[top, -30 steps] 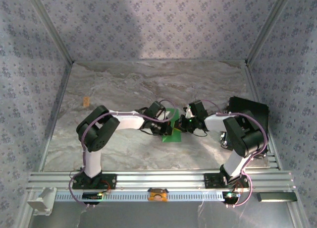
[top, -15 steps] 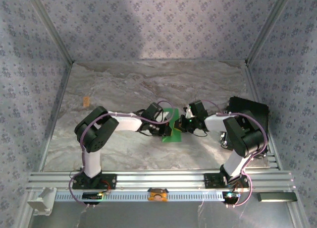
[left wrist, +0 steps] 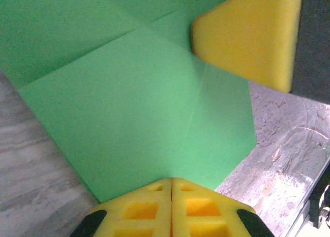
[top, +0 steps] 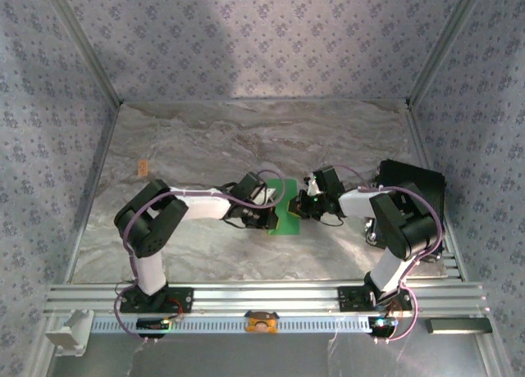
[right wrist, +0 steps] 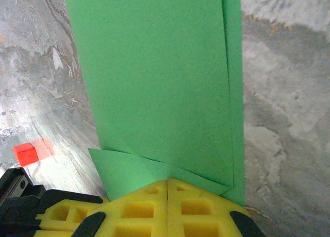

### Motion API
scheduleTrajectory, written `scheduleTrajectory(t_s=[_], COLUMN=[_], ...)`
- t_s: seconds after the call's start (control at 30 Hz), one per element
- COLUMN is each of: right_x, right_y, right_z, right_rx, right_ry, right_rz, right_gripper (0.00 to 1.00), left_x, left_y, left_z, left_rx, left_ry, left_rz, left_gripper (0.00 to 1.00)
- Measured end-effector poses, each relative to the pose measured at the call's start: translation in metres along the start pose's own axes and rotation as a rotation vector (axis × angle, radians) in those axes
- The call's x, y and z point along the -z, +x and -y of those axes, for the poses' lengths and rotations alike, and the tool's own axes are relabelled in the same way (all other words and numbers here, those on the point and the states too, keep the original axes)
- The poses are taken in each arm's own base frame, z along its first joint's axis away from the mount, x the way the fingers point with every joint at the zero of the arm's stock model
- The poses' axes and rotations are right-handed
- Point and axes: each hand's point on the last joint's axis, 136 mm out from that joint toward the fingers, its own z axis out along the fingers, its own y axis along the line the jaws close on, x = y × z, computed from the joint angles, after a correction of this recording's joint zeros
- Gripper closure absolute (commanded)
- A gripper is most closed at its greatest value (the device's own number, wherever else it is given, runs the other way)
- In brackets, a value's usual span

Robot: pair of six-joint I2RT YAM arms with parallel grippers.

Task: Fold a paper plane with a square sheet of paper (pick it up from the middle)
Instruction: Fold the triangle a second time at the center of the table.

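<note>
Marble table (top: 205, 147) lies open around green sheet (right wrist: 154, 82); right hand (right wrist: 168, 181) clamps its edge, left hand (left wrist: 171, 179) closed.

Left arm (top: 201, 203): elbow has sunk lower and swung out leftward, forearm now stretched flatter toward the middle. Green paper (top: 285, 206): was already lying flat, now shows a little more.

Left end effector (left wrist: 171, 181) closed; right (right wrist: 168, 181) likewise
</note>
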Motion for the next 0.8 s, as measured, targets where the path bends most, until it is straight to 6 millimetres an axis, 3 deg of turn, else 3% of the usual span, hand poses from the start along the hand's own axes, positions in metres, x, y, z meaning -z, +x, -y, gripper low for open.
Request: scheduleTrajectory(t_s=[0.8], right_x=[0.0], right_y=[0.001], right_z=[0.0], right_rx=[-0.001], right_ry=[-0.002], right_rz=[-0.004], right_gripper=[1.0], left_x=[0.018], left_y=[0.03], left_z=[-0.014], left_rx=[-0.019], left_ry=[-0.05], left_rz=[-0.018], left_gripper=[0.94])
